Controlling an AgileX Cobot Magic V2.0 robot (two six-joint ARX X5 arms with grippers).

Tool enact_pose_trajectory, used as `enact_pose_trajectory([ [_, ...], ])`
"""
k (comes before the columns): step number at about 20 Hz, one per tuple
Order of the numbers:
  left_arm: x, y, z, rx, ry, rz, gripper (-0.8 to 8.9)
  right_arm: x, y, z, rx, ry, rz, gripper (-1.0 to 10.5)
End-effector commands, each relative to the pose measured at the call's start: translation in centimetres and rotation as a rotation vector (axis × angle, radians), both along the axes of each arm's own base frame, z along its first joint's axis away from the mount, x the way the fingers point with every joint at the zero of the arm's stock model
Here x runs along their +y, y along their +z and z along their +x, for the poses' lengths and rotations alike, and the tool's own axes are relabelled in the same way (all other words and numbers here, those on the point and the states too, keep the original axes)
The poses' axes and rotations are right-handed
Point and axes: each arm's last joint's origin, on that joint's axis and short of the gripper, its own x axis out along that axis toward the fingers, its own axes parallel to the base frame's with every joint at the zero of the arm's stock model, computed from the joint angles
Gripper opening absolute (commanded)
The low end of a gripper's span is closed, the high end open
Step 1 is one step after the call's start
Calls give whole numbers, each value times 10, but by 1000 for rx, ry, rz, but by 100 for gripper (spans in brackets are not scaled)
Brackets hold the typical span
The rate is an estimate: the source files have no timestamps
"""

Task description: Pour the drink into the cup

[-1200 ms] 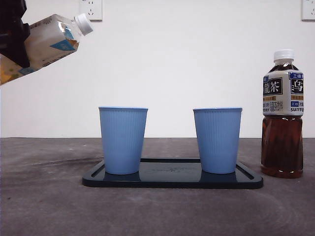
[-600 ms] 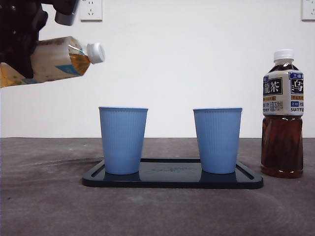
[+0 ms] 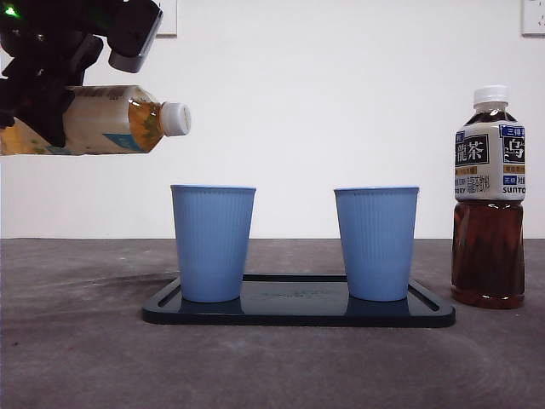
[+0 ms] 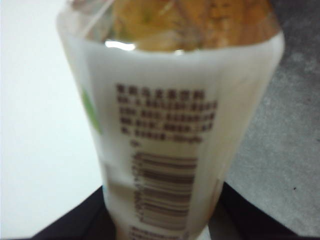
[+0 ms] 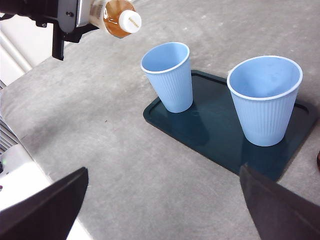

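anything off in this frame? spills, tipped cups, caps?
One oddity: the tea bottle in the left hand lies almost level near the left cup, but its white cap is on. Nothing can pour. Cups upright, no spill visible.

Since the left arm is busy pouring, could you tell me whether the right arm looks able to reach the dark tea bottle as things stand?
Probably yes. The right claw is open and holds nothing, and the dark tea bottle stands upright beside the tray, with nothing crowding it.

Two blue cups (image 5: pixel 168 75) stand on a dark tray (image 5: pixel 220 150) (capped bottle (image 5: pixel 120 17) above).
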Motion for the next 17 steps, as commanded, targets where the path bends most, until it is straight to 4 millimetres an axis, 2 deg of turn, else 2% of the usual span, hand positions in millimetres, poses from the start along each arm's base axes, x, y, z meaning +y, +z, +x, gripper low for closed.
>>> enact_pose_trajectory([
  [1, -4, 12, 4, -60, 6, -18, 119, 0, 6, -1, -29, 13, 3, 482],
  [15, -4, 12, 4, -61, 9, -25, 119, 0, 5, -1, -23, 14, 0, 482],
  [17, -5, 14, 5, -95, 51, -120, 119, 0, 5, -1, -23, 14, 0, 482],
])
